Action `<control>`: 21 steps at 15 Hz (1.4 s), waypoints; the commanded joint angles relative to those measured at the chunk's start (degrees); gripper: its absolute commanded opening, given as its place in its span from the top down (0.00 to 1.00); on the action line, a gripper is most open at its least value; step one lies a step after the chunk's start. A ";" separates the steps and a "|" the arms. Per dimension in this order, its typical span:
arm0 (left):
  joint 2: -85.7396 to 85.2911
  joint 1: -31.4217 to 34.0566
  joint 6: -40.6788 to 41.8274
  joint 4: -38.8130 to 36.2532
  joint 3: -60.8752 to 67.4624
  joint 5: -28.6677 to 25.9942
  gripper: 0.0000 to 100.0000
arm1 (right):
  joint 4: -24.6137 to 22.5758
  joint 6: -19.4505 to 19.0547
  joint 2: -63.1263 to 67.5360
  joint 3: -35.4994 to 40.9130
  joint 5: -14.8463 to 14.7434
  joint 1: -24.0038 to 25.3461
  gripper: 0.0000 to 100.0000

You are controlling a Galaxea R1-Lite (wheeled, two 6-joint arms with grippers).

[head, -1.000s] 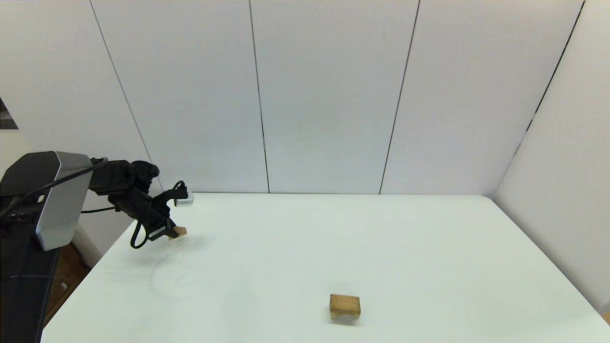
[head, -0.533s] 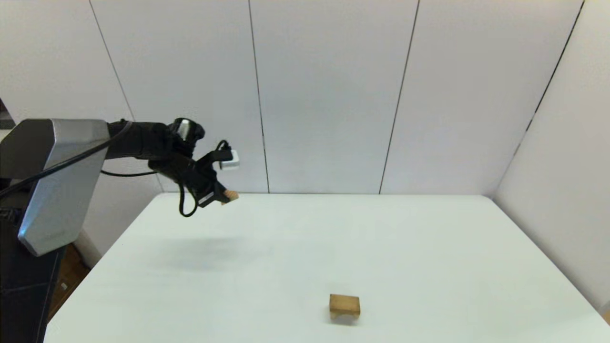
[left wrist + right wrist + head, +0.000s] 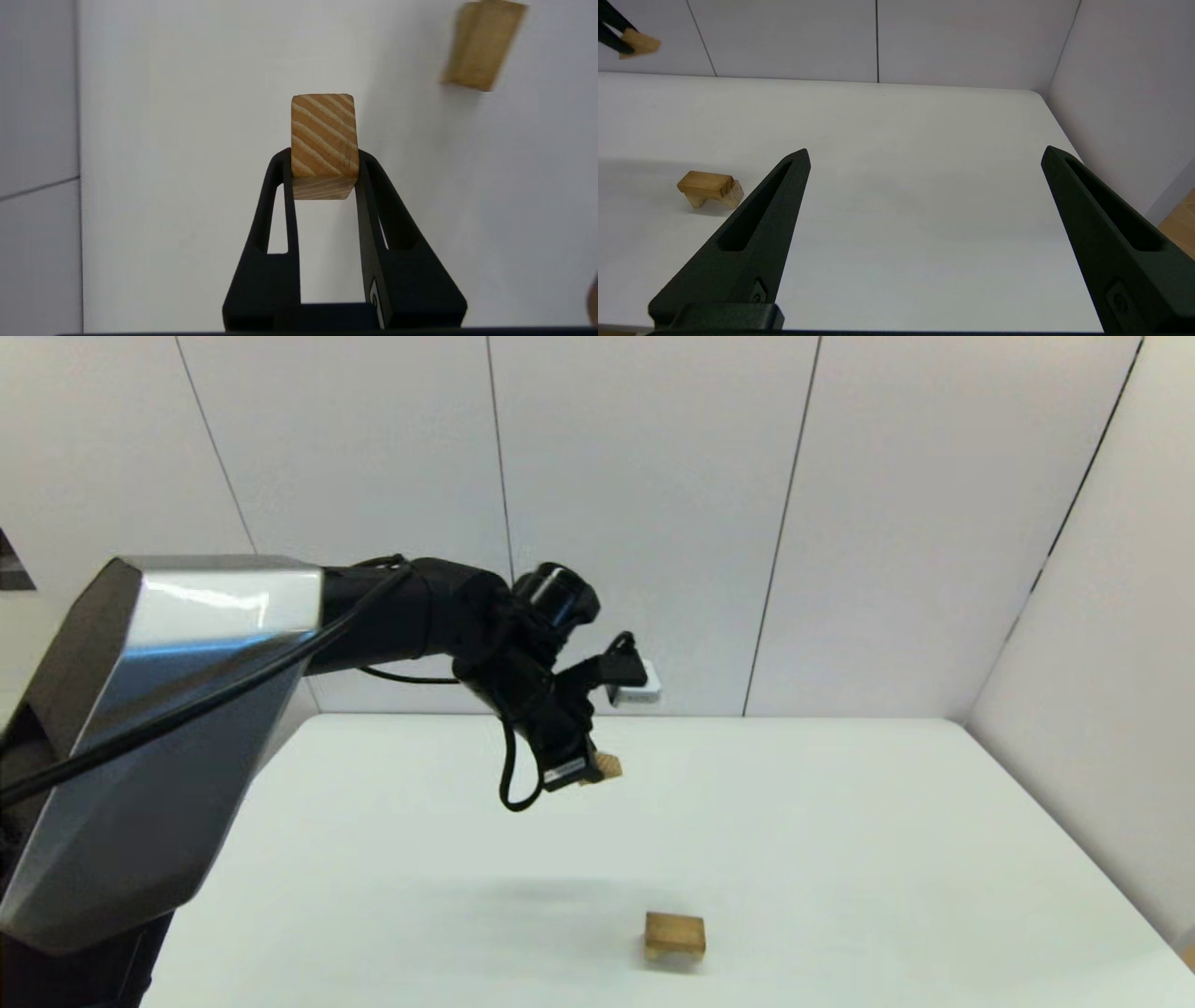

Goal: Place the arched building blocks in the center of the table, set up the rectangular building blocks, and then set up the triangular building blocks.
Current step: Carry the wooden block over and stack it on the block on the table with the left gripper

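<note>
The arched building block [image 3: 674,935] stands on its two legs on the white table [image 3: 840,821], near the front middle; it also shows as the arched block [image 3: 483,44] and the arched block [image 3: 710,188]. My left gripper [image 3: 597,770] hangs in the air above the table's middle, behind and to the left of the arch. It is shut on the rectangular building block [image 3: 324,140], whose end sticks out past the fingertips and shows far off as the held block [image 3: 640,43]. My right gripper [image 3: 925,150] is open and holds nothing, raised at the table's front right. The triangular building blocks are out of view.
White wall panels [image 3: 653,523] close the table at the back and on the right. The left arm's silver upper link [image 3: 159,709] fills the left of the head view. The table's right edge [image 3: 1069,135] runs close to the side wall.
The left arm has swung from the table's far left edge toward the middle, carrying the block up and then right. The arched block has not moved.
</note>
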 commanded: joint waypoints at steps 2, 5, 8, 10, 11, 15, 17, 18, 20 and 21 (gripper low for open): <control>4.16 -7.89 0.12 0.50 -0.06 6.16 1.00 | -0.02 -0.07 -0.01 0.09 0.00 0.01 0.00; 4.95 -9.56 0.21 2.35 0.02 8.45 1.00 | -0.02 0.02 -0.01 0.09 0.00 0.01 0.00; 6.97 -11.76 -0.40 0.94 -0.06 8.89 1.00 | -0.02 0.02 -0.01 0.09 0.00 0.01 0.00; 8.11 -13.69 -3.22 -0.81 -0.06 8.71 1.00 | -0.02 0.02 -0.01 0.09 0.00 0.01 0.00; 8.90 -14.57 -4.18 -1.78 -0.06 8.45 1.00 | -0.02 0.02 -0.01 0.09 0.00 0.01 0.00; 11.01 -16.51 -4.97 -2.22 -0.24 4.14 1.00 | -0.02 0.02 -0.01 0.09 0.00 0.01 0.00; 11.45 -16.59 -4.97 -1.60 -0.24 3.79 1.00 | -0.02 0.02 -0.01 0.09 0.00 0.01 0.00; 11.36 -16.59 -4.97 -1.08 -0.24 3.70 1.00 | -0.02 0.02 -0.01 0.09 0.00 0.01 0.00; 11.27 -16.59 -4.89 2.26 -0.15 3.70 1.00 | -0.02 -0.07 -0.01 0.09 0.00 0.01 0.00; 11.19 -16.51 -4.97 2.88 -0.15 3.70 1.00 | -0.02 0.02 -0.01 0.09 0.00 0.01 0.00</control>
